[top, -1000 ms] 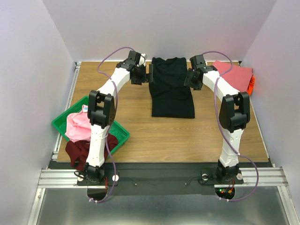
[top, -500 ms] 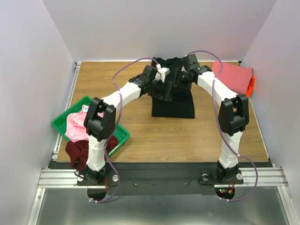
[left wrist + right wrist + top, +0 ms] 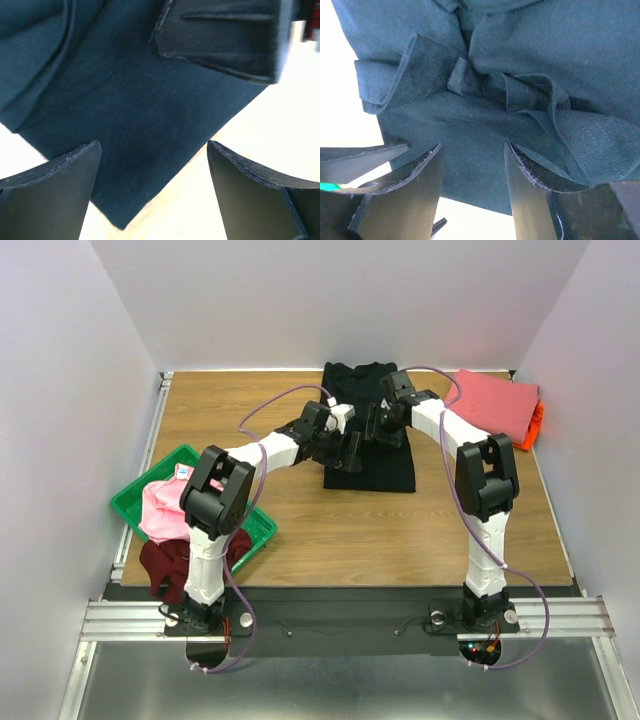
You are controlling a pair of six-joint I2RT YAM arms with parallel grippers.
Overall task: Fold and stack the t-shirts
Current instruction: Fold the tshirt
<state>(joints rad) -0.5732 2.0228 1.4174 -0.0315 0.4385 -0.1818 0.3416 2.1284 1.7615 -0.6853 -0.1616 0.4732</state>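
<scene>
A large black t-shirt (image 3: 385, 465) lies folded lengthwise on the table's far middle. My left gripper (image 3: 348, 452) hovers open over its left near part. In the left wrist view (image 3: 152, 147) a corner of the black shirt (image 3: 125, 100) lies between the open jaws, with the right gripper's fingers (image 3: 220, 35) at the top. My right gripper (image 3: 378, 426) is open just above the shirt's middle. In the right wrist view (image 3: 473, 146) the jaws stand apart over bunched black folds (image 3: 545, 50). Neither holds cloth.
A folded coral-pink shirt (image 3: 495, 402) lies at the back right on an orange one (image 3: 537, 420). A green tray (image 3: 262, 528) at the left holds a light pink shirt (image 3: 165, 505). A dark maroon shirt (image 3: 170, 562) hangs over its near edge. White walls enclose the wooden table (image 3: 330, 530).
Both grippers have swung inward from the shirt's two sides to its middle and now sit close together over it. The black shirt looks unmoved.
</scene>
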